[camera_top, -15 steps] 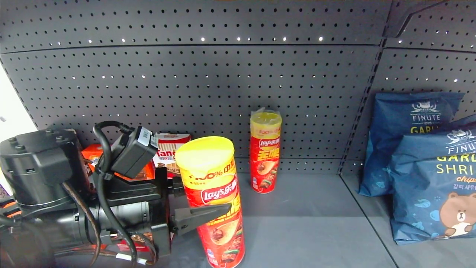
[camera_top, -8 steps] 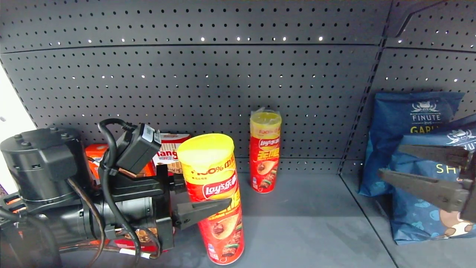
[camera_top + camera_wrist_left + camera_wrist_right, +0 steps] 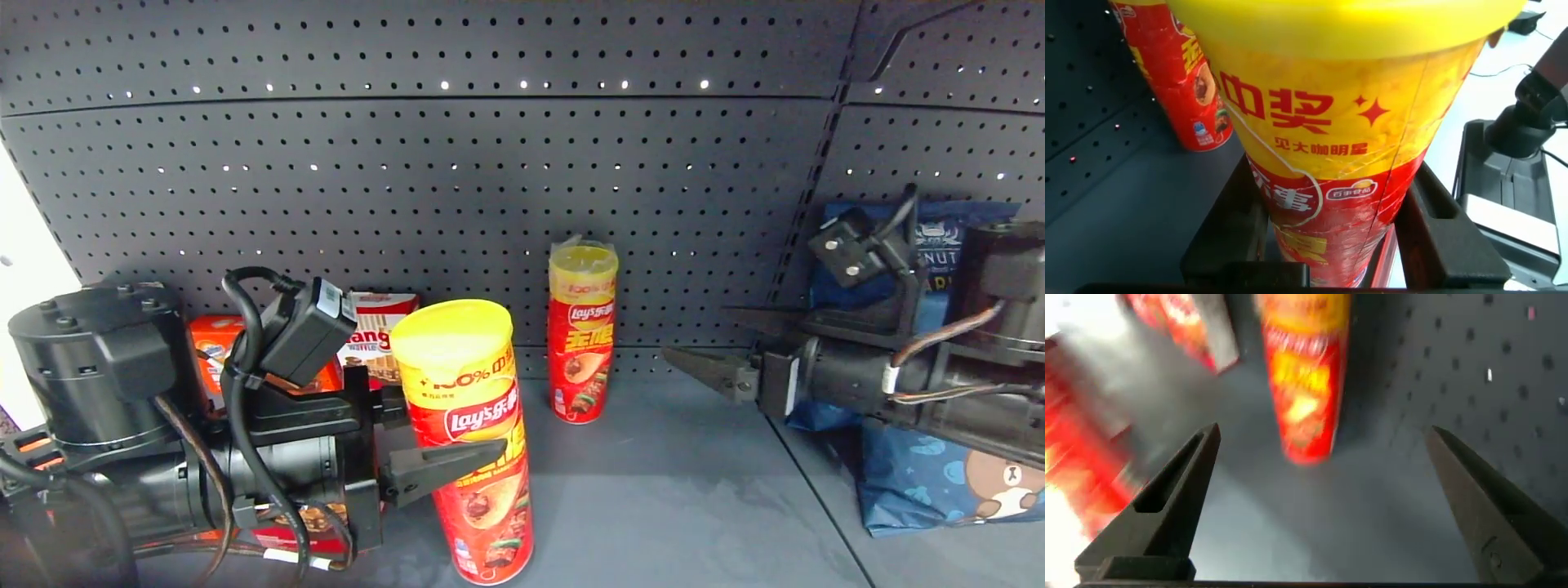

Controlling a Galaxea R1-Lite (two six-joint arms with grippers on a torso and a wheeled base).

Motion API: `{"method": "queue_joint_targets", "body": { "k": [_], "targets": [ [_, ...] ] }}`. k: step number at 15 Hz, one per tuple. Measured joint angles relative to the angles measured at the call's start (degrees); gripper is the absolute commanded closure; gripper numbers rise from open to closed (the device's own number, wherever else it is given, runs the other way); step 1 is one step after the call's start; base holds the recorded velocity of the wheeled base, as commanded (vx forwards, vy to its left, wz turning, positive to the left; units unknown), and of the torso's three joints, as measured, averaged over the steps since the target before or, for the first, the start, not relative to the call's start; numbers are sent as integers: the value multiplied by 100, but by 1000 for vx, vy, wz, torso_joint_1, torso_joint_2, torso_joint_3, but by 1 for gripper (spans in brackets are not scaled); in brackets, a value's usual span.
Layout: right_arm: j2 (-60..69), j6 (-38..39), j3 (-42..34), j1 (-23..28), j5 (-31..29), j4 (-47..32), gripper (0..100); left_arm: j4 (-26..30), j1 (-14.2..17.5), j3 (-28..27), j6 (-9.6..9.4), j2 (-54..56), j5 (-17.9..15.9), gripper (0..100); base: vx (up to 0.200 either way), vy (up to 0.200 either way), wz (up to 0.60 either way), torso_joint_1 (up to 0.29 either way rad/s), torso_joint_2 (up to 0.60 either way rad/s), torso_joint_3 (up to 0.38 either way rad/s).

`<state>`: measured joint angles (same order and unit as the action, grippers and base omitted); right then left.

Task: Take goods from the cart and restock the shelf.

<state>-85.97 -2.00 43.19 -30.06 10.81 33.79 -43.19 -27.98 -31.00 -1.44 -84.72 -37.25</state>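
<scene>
Placement looks to be the step in hand: the left gripper [image 3: 473,429] is clamped on the held can [image 3: 465,384], one finger across its front and the other behind it. The can stands upright near the front of the shelf [image 3: 669,490], its base at or just above the floor; I cannot tell whether it bears weight. To do this well, the can should be set fully down and kept plumb before the fingers part. They should then open only enough to clear the sides, and the arm should draw straight back toward the left, since any sideways drag on so tall and narrow a can would likely topple it. The wafer boxes [image 3: 375,327] just behind the left wrist leave little room, so the retreat should be level and slow. The second can [image 3: 581,335] stands upright at the back, against the pegboard [image 3: 490,180] and apart from the held one, and it sets the line to match. The left arm lies low and nearly level, reaching in from the left. The right gripper [image 3: 694,333] comes in level from the right, its fingers spread apart and empty and pointing toward the second can without touching it, and the arm crosses in front of the blue snack bags [image 3: 922,490].
</scene>
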Motion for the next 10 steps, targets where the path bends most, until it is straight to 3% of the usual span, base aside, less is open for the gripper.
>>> {"method": "queue_joint_targets", "body": {
  "k": [10],
  "targets": [
    [-1640, -10, -4, -55, 484, 1725, 0, -5, 65, 93, -6, -26, -10, 100, 0, 0, 0, 0, 0, 0]
  ]
}}
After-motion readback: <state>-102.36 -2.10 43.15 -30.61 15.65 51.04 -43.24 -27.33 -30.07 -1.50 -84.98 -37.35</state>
